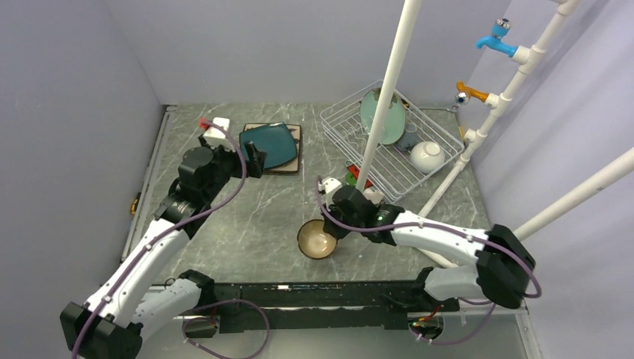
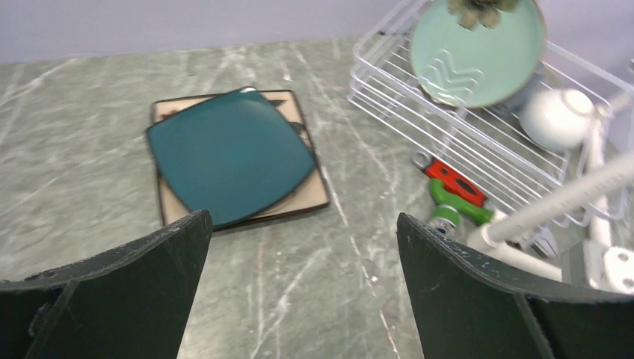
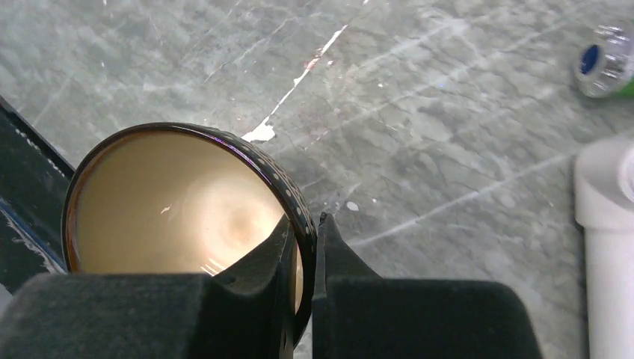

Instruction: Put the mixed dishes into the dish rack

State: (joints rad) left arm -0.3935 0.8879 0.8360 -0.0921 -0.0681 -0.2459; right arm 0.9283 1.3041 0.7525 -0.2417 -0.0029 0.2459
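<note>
The right tool (image 3: 302, 228) pinches the rim of the brown glazed bowl (image 3: 172, 206), lower centre of the overhead view. The left tool (image 2: 303, 218) gapes wide near the teal square plate (image 2: 228, 153), upper left; the white wire dish rack (image 1: 385, 176) sits upper right.

Teal square plate (image 2: 228, 153), brown dotted bowl (image 3: 164, 209)

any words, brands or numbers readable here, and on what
None can be read.
The mint-green plate in the dish rack shows only a raised pattern, no letters.
The red and green items beside the rack are too blurred to tell.
The teal plate and brown bowl carry no text.
</note>
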